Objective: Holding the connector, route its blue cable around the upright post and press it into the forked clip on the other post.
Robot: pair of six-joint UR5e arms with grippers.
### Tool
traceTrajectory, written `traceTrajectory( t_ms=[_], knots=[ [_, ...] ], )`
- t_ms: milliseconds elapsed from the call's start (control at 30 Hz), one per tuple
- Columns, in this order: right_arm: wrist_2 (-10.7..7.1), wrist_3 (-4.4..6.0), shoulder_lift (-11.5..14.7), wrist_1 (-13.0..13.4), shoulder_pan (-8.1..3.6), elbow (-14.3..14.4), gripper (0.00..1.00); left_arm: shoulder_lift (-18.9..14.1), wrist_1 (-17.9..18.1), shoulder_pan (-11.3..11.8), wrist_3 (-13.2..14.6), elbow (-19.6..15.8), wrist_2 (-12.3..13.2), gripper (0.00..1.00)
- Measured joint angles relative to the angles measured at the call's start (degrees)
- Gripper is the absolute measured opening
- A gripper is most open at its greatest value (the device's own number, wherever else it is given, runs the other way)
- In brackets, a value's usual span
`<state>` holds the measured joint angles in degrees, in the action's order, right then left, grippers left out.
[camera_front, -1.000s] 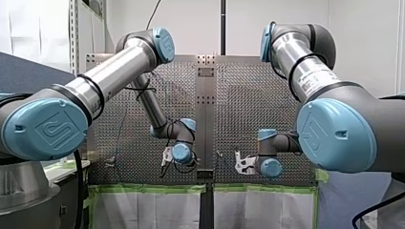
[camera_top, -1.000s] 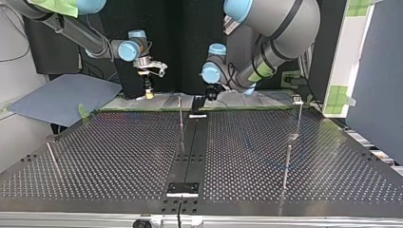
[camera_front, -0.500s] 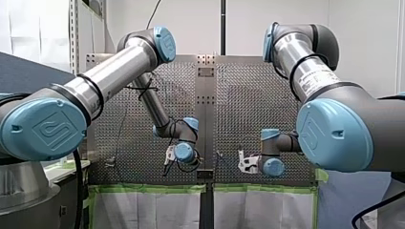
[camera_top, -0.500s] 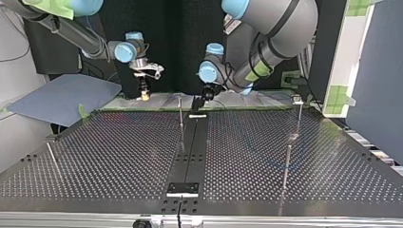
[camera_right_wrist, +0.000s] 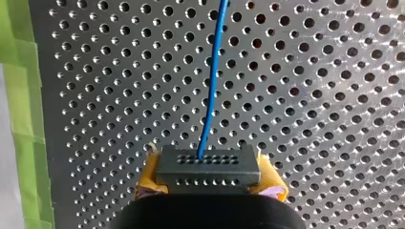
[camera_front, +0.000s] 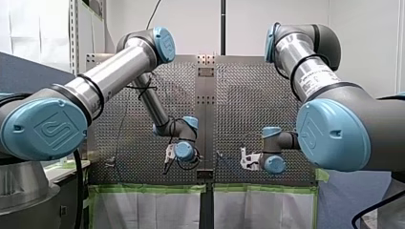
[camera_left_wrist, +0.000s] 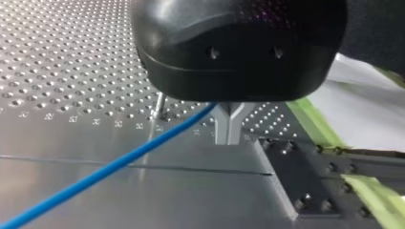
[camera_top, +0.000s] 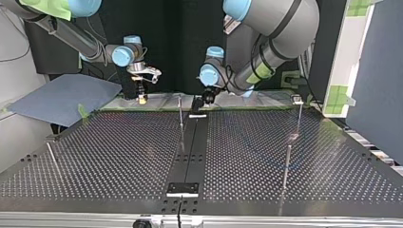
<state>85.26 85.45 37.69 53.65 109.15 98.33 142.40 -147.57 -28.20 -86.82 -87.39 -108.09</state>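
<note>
Gripping the connector (camera_right_wrist: 208, 167) crosswise between its yellow pads (camera_right_wrist: 149, 180), my right gripper (camera_right_wrist: 208, 188) is clamped on that black block above the perforated table (camera_right_wrist: 334, 95); the blue cable (camera_right_wrist: 212, 71) leaves the middle of the connector's face and runs straight ahead of the gripper over the holes, with a strip of green tape (camera_right_wrist: 21, 95) along the table's edge off to one side; in the top view this gripper hangs pointing down at the table's far edge, left of the middle, its yellow tips showing; my left gripper (camera_top: 208, 95) hangs nearby at the same far edge, just right of the dark centre strip (camera_top: 190, 152); an upright post (camera_top: 180, 118) stands between the two, nearer the camera and just beside that strip; two more posts (camera_top: 286, 164) stand well apart at the view's right; in the left wrist view the cable comes out from under the black housing and slants away above the smooth plate, passing close by a thin post (camera_left_wrist: 160, 102); whether it touches that post, and whether my left gripper is open or closed, I cannot tell.
</note>
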Motion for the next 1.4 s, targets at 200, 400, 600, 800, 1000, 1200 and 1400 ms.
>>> traceTrajectory(
  t_ms=[200,400,600,800,1000,1200,1400],
  knots=[
    [0.00,0.00,0.0,0.0,-0.52,-0.3,0.00,0.0,-0.5,0.3,-0.2,1.3,0.1,0.00],
    [-0.03,0.00,0.0,-0.3,-1.02,-0.9,0.00,0.0,-1.4,0.4,-0.4,2.4,0.2,0.00],
    [-0.01,0.05,0.0,-1.2,-1.34,-2.2,0.00,0.0,-2.4,0.9,-0.4,3.3,0.0,0.00],
    [-0.09,0.22,0.0,-2.2,-1.56,-4.1,0.00,0.0,-2.9,1.4,-0.4,3.9,0.2,0.00],
    [-0.36,0.49,0.0,-2.9,-1.73,-5.9,0.00,0.0,-3.8,1.5,-0.4,4.8,0.4,0.00],
    [-0.63,0.65,0.0,-3.2,-1.86,-7.0,0.00,0.0,-4.5,1.5,-0.4,5.5,0.5,0.00],
    [-0.99,0.70,0.0,-3.3,-2.12,-7.8,0.00,0.0,-5.3,1.6,-0.4,6.4,0.5,0.00]
  ],
)
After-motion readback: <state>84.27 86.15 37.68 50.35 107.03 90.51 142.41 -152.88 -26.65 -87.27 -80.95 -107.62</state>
